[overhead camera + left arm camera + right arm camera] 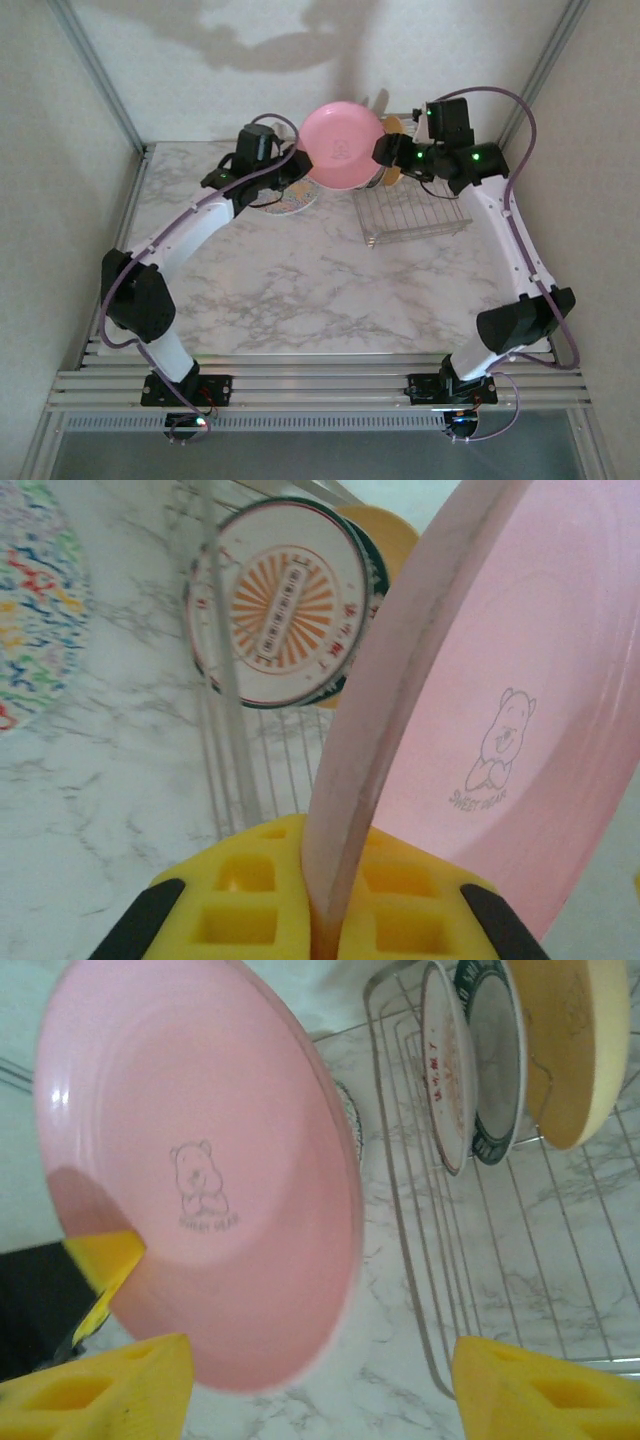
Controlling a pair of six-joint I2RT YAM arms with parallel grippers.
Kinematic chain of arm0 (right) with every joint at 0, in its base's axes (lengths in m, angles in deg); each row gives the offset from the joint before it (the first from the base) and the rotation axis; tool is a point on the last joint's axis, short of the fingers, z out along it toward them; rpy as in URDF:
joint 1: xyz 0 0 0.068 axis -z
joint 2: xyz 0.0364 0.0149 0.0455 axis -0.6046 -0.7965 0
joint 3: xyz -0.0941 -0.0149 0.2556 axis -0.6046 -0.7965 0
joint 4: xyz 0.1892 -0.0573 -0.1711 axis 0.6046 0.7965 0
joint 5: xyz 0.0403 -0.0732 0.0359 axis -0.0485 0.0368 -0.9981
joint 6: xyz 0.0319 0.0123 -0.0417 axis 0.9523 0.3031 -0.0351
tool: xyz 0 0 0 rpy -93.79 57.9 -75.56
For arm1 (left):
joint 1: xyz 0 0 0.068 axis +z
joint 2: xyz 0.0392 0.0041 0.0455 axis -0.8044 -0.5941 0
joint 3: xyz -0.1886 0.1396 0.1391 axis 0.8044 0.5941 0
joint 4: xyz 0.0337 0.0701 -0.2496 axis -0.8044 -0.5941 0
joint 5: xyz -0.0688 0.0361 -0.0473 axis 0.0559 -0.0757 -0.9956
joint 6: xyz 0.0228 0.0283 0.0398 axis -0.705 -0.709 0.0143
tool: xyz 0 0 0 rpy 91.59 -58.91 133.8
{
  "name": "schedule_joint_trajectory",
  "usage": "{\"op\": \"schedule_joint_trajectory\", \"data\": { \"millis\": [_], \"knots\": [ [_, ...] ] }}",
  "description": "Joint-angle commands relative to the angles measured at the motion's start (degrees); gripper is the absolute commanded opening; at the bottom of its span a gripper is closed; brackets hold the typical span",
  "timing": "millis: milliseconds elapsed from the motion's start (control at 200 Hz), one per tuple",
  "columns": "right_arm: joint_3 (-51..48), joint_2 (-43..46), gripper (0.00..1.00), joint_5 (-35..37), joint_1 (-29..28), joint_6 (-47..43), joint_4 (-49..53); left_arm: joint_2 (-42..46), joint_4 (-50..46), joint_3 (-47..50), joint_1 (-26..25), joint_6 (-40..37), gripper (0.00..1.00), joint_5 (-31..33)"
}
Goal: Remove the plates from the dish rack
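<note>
A pink plate (343, 147) with a bear drawing hangs on edge above the table, left of the dish rack (415, 215). My left gripper (335, 885) is shut on its rim, the yellow pads (230, 900) pressing both sides. My right gripper (320, 1390) stands open just right of the plate, and the plate's lower edge (250, 1360) sits between its spread fingers (540, 1390) without touching them. In the rack stand a white plate with an orange motif (285, 600), a dark-rimmed one (490, 1050) close behind it and a yellow plate (565, 1040).
A multicolour floral plate (35, 600) lies flat on the marble table (300, 290) left of the rack, under my left arm (200, 225). The rack's near part (470, 1260) is bare wire. White walls close in the back and both sides.
</note>
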Motion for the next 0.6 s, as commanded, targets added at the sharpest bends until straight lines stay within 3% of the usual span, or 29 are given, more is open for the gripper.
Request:
{"op": "schedule_joint_trajectory", "data": {
  "millis": [0,85,285,450,596],
  "knots": [
    [-4.24,5.75,0.76,3.62,-2.86,-5.59,-8.48,4.51,1.92,1.84,4.19,1.11,0.00,-2.96],
    [-8.47,8.54,0.82,5.96,-5.30,-8.69,-13.11,6.00,3.18,5.69,7.61,1.87,0.00,-3.43],
    [-12.99,10.26,0.85,14.24,-13.06,-16.01,-17.78,7.42,7.21,15.99,14.99,5.28,0.00,-3.37],
    [-10.24,5.67,0.86,20.43,-18.43,-15.38,-14.50,5.35,14.42,23.62,19.11,9.40,0.00,-3.31],
    [-7.15,1.38,0.86,27.12,-22.88,-13.98,-12.49,0.69,17.05,23.71,20.10,10.45,0.00,-2.85]
  ]
}}
